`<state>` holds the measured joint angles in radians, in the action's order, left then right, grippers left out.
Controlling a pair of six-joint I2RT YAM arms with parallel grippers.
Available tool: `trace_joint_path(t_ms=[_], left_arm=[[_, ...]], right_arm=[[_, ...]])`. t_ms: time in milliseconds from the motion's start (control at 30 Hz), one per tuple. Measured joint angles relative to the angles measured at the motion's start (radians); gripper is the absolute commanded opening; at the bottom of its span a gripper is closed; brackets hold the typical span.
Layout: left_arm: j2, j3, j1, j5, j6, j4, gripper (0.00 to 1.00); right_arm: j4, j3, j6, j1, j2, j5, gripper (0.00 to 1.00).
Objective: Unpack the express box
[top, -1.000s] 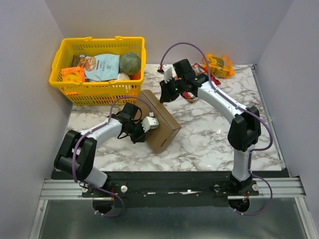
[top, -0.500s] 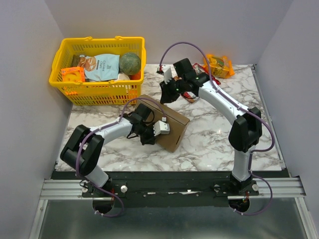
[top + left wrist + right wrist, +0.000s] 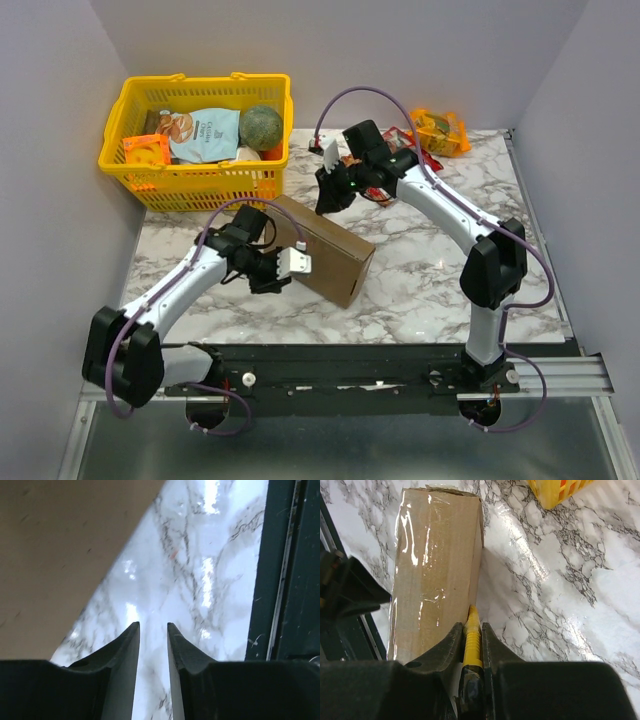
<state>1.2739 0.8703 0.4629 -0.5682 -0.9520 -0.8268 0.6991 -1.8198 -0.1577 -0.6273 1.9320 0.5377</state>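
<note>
The express box [image 3: 325, 250] is plain brown cardboard with glossy tape and lies at a slant in the middle of the marble table. My left gripper [image 3: 293, 262] sits at its left long side, open by a narrow gap. In the left wrist view that gripper [image 3: 153, 625] holds nothing, and the box [image 3: 55, 545] fills the upper left. My right gripper [image 3: 328, 198] hovers over the box's far end. It [image 3: 471, 626] is shut on a yellow-handled cutter [image 3: 472, 637] whose tip points at the box's [image 3: 435, 580] right top edge.
A yellow basket [image 3: 200, 182] at the back left holds a snack bag, an orange pack and a green round fruit [image 3: 262, 127]. Orange packets [image 3: 440, 131] and red-and-black packets [image 3: 385, 190] lie at the back right. The dark front rail [image 3: 285, 580] borders the table.
My left arm has drawn back to the left, and its gripper now sits beside the box, which has turned slightly. My right gripper barely moved, still at the box's far end.
</note>
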Motion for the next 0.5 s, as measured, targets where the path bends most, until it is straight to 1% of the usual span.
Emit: trace_joint_path(t_ms=[100,233,300,433,500], left_arm=[[-0.082,0.002,-0.061,0.003,-0.037,-0.047,0.40],[-0.093,0.013,-0.094,0.006,-0.072,-0.109,0.40],[-0.098,0.003,-0.098,0.003,-0.077,-0.110,0.40],[-0.145,-0.087,-0.069,-0.004,-0.078,-0.032,0.40],[-0.139,-0.134,-0.001,0.001,-0.085,0.036,0.40]], right_arm=[[-0.006,0.007,0.000,0.000,-0.004,0.000,0.01],[-0.006,0.010,0.000,-0.001,-0.008,0.000,0.00],[-0.005,0.010,0.000,-0.002,-0.008,0.003,0.00],[-0.005,0.010,-0.001,-0.010,-0.009,0.006,0.00],[-0.002,0.007,-0.001,-0.016,-0.009,0.007,0.00]])
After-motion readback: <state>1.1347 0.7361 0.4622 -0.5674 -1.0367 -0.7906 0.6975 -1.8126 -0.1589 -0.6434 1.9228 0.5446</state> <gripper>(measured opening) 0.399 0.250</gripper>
